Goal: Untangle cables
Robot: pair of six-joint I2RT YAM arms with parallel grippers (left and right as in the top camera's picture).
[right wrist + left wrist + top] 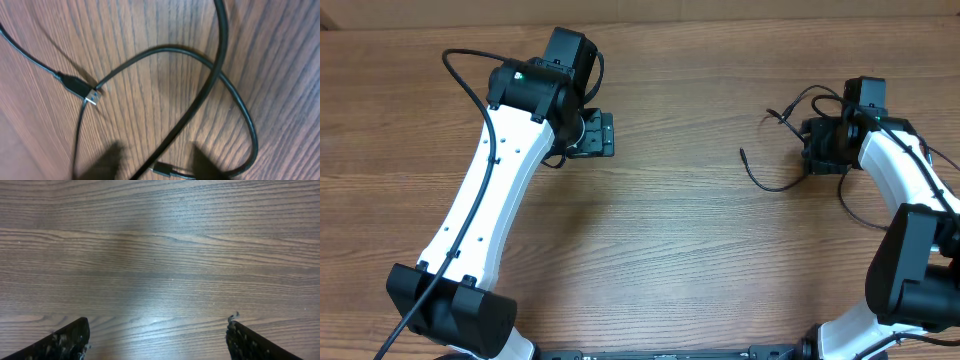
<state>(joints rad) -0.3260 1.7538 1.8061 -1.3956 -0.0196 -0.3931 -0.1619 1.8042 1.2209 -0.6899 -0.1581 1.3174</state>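
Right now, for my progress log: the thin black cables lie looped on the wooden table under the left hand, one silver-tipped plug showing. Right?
Wrong hand. The thin black cables lie looped under the right hand, as the right wrist view shows, one silver-tipped plug showing; the left wrist view shows the left hand over bare wooden table.

**A:** What colour are the cables (220, 95)?

**B:** Plain black all along. The plug (80, 90), up and left of the right gripper (157, 167), is black with a silver tip.

**A:** And the table (660, 250)?

**B:** Mid-brown wood streaked with darker grain lines. There is a pale sheen ahead of the left gripper (157, 342).

**A:** Its fingers (62, 342)?

**B:** Black, flecked with light specks.

**A:** The arms (485, 200)?

**B:** White shells and black joints. Behind the left gripper a small green light (520, 72) shows.
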